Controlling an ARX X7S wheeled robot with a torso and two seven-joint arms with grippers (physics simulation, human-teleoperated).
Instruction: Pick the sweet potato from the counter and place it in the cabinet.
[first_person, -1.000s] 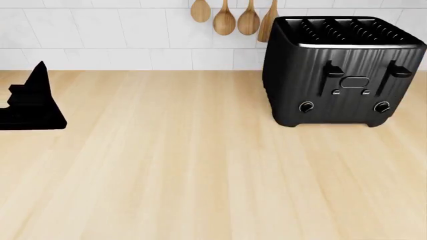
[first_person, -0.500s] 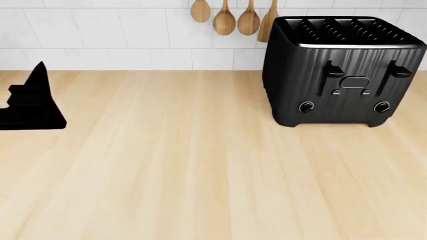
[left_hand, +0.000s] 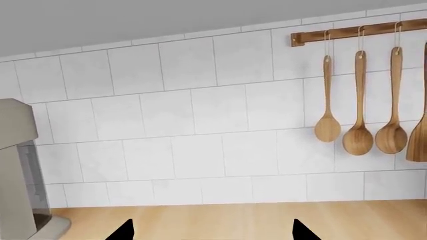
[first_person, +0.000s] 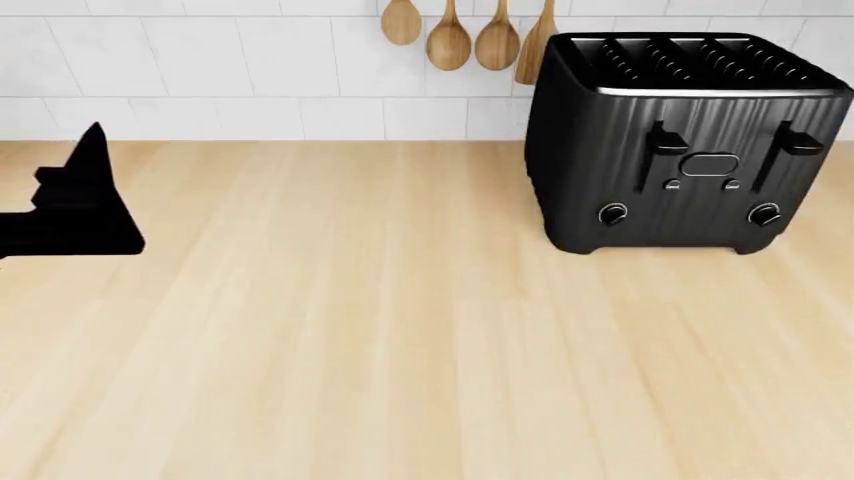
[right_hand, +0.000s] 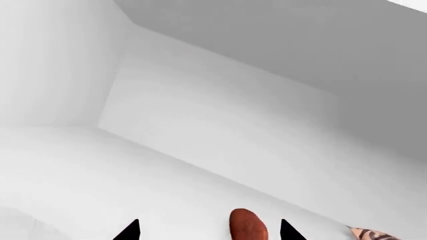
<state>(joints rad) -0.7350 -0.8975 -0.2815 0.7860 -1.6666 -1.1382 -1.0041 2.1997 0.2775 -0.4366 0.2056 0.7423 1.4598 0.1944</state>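
The sweet potato, a small reddish-orange tuber, lies on the white floor of the cabinet in the right wrist view. My right gripper is open, with its black fingertips on either side of the sweet potato and not touching it. The right gripper does not show in the head view. My left gripper hovers over the light-wood counter at the far left, open and empty. In the left wrist view its fingertips stand wide apart above the counter.
A black toaster stands at the back right of the counter. Wooden spoons hang on the tiled wall, also in the left wrist view. A grey appliance stands beside the left gripper. A patterned object lies near the sweet potato.
In the head view the left gripper has shifted slightly up and to the right. Nothing else has moved.
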